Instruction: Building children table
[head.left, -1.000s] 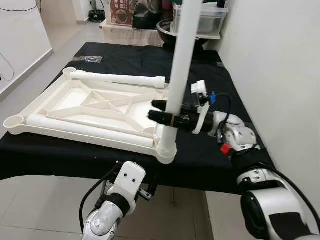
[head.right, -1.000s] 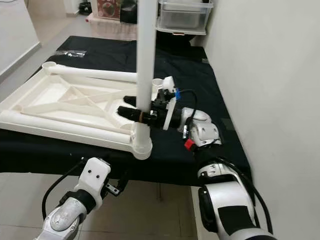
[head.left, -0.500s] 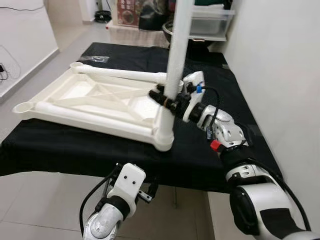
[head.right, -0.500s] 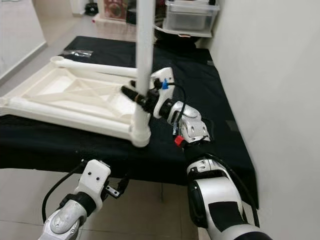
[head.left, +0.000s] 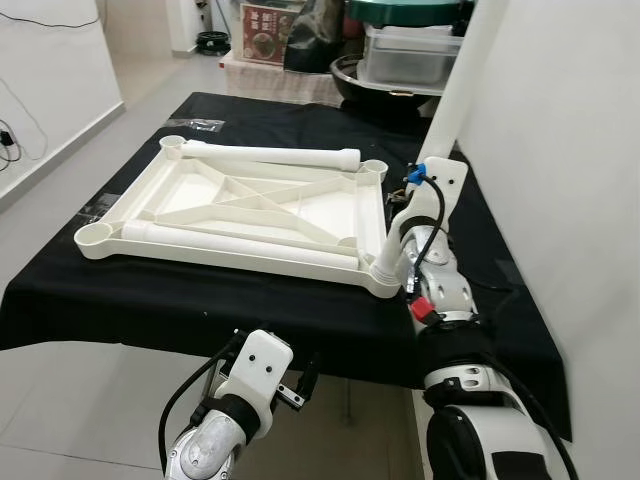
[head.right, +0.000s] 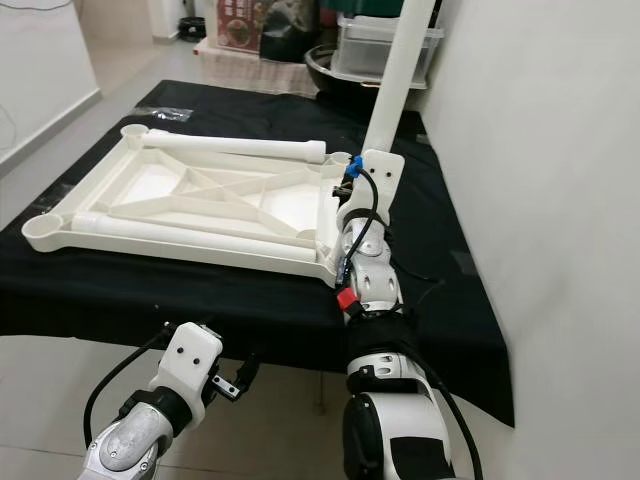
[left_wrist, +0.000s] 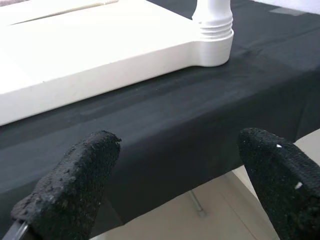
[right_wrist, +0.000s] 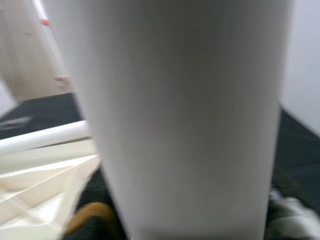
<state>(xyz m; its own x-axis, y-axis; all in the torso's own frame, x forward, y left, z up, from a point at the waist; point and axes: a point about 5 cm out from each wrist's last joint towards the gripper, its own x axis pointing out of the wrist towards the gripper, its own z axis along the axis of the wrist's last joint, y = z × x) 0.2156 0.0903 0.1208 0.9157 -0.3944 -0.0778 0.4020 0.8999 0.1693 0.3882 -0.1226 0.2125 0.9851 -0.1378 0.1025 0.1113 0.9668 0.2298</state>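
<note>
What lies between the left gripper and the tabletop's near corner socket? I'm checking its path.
Just bare black cloth over the bench edge lies between the open left gripper and the corner socket in the left wrist view.

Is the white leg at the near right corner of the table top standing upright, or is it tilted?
Tilted. The white leg rises from the near right corner socket of the upturned table top and leans toward the wall.

No writing, label, brand or number is clear enough to read anywhere.
</note>
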